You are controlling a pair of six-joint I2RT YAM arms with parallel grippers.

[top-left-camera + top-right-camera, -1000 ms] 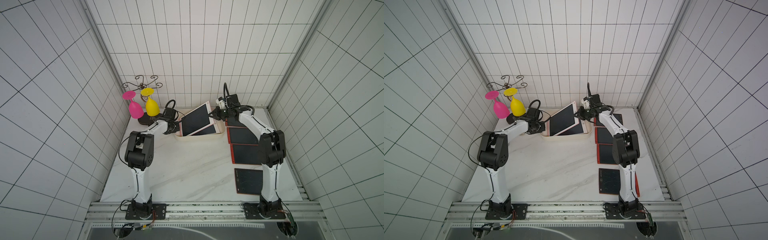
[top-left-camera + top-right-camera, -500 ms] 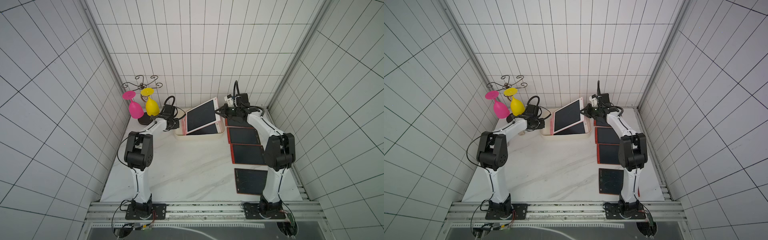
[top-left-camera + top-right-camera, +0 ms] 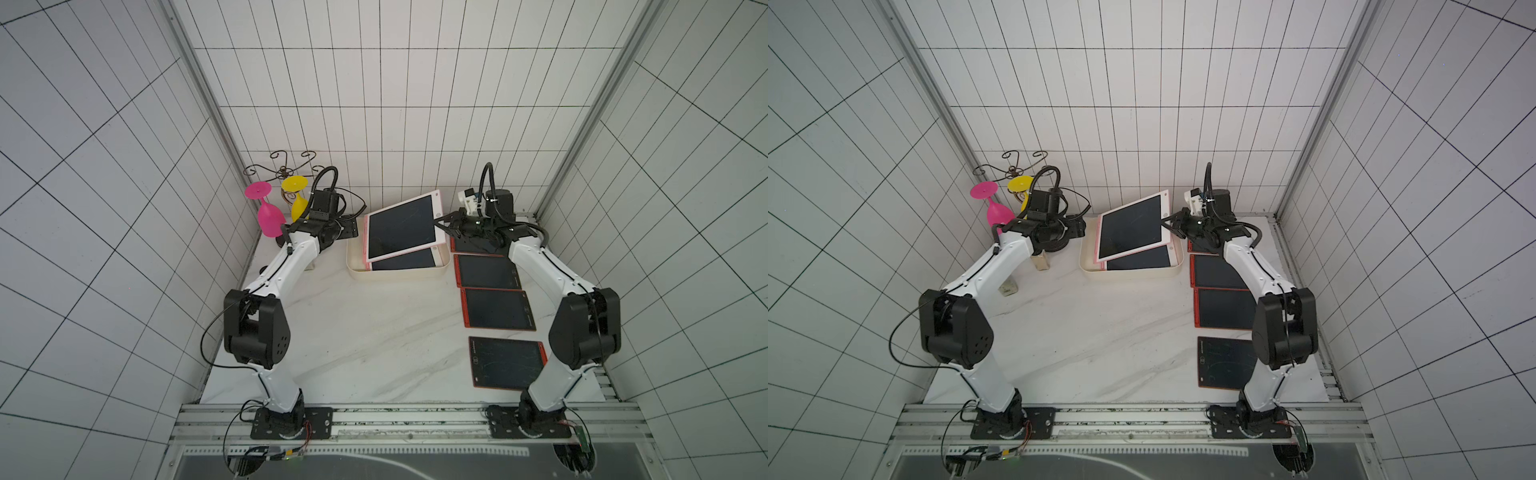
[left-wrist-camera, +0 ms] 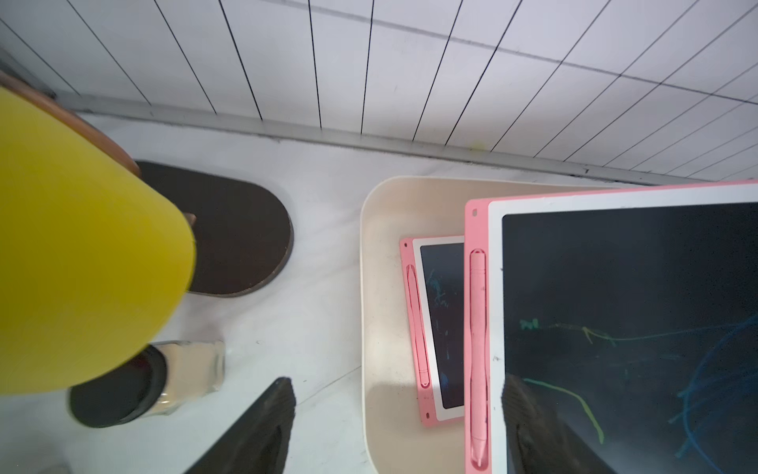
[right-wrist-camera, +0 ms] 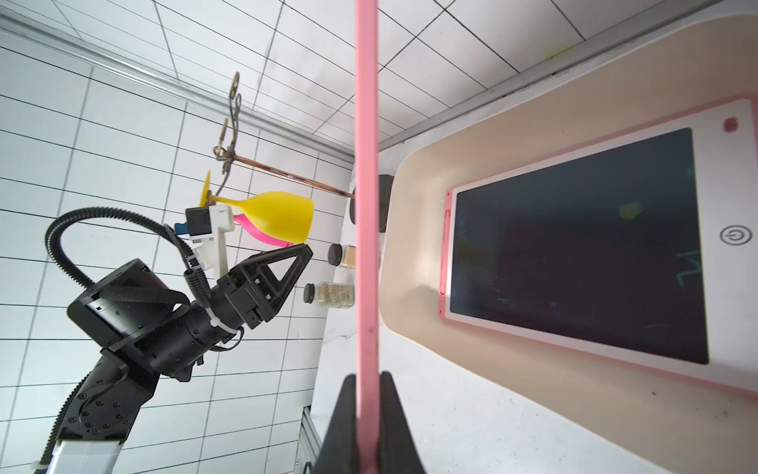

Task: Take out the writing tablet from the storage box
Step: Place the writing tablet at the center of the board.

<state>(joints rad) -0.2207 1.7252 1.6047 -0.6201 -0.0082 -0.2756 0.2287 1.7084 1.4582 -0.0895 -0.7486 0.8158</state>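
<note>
Writing tablet, pink-framed, hangs tilted over the storage box at the far edge of the desk, its side rim pinched by the right fingers, left fingers spread and empty; raise it clear of the box wall before traversing.

Box: cream plastic, smooth, matt. Tablet: pink plastic frame, glossy dark screen. Table: marble-look, smooth, faint sheen. Rack: thin metal wire. Goblet: yellow, matt. Left fingers: black, ribbed, matt.
</note>
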